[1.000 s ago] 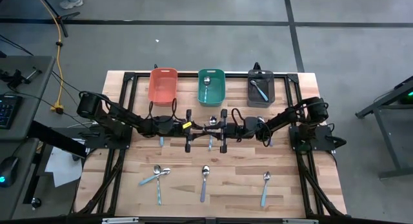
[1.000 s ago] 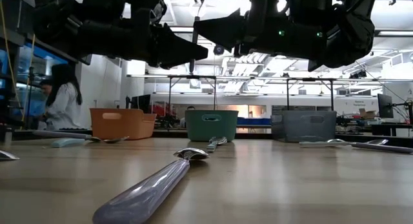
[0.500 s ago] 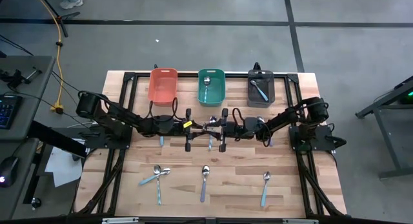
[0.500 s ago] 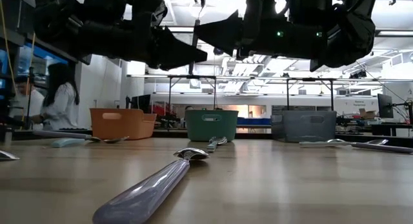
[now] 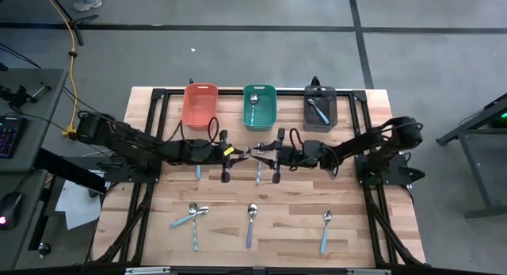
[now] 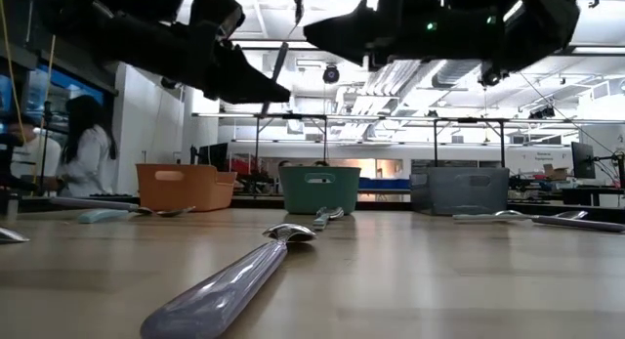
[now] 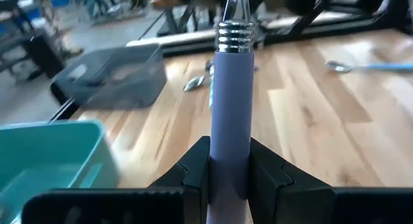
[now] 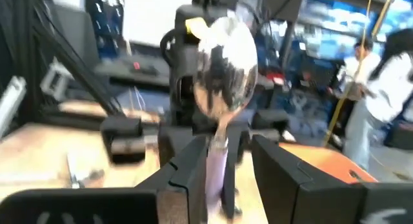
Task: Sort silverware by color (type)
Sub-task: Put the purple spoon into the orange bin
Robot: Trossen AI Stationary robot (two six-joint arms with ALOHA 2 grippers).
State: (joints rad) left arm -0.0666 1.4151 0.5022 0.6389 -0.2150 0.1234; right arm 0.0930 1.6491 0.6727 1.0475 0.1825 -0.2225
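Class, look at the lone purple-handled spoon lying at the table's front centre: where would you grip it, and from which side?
Grip the purple-handled spoon mid-handle, from straight above, with the fingers across it. It lies flat and alone, its handle is thin and straight, and its bowl is rounded and probably slippery.

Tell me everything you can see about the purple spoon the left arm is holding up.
The purple spoon has a matte lilac handle, a ribbed metal collar and a shiny bowl. It is off the table, handle clamped in the left claw; the open right claw sits either side of the handle near the bowl.
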